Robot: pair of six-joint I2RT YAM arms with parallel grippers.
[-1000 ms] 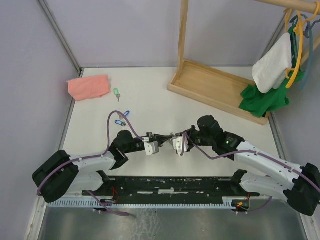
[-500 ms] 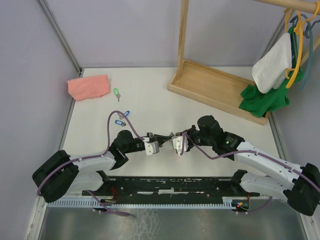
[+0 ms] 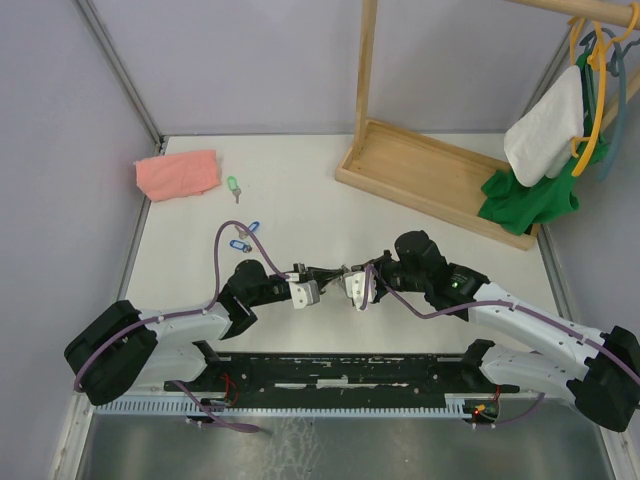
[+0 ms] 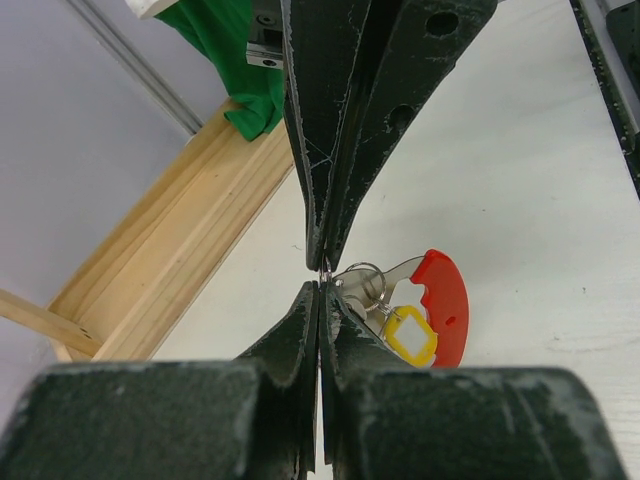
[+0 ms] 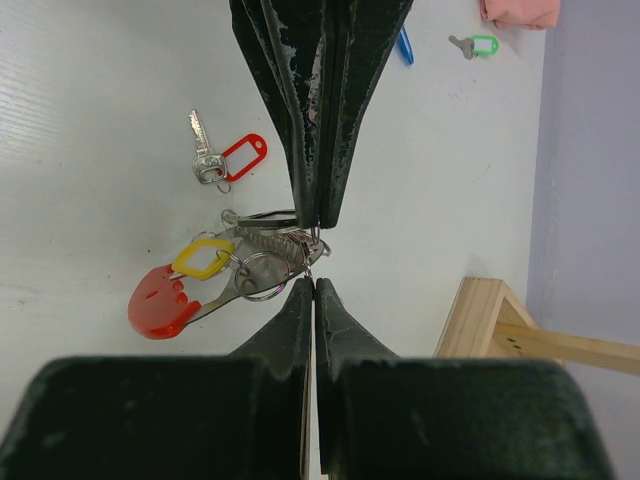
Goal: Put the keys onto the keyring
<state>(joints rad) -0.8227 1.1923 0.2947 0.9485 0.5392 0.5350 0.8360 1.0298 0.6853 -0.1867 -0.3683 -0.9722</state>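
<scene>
The keyring, a red crescent (image 4: 447, 298) joined to a silver coiled-wire loop (image 5: 268, 243), hangs well above the table between my two grippers. A yellow-tagged key (image 5: 205, 257) hangs on the loop, and something dark lies against the coil. My left gripper (image 3: 317, 272) is shut, pinching the loop's wire at its tips (image 4: 322, 287). Facing it tip to tip, my right gripper (image 3: 354, 268) is shut on the loop's wire as well (image 5: 315, 280). A red-tagged key (image 5: 226, 160) lies loose on the table. A green-tagged key (image 3: 233, 186) and two blue-tagged keys (image 3: 241, 245) lie at the left.
A pink cloth (image 3: 178, 173) lies at the far left corner. A wooden rack base (image 3: 430, 178) with an upright post stands at the back right. Green and white garments (image 3: 530, 200) hang over its right end. A purple cable (image 3: 228, 240) loops by the blue-tagged keys.
</scene>
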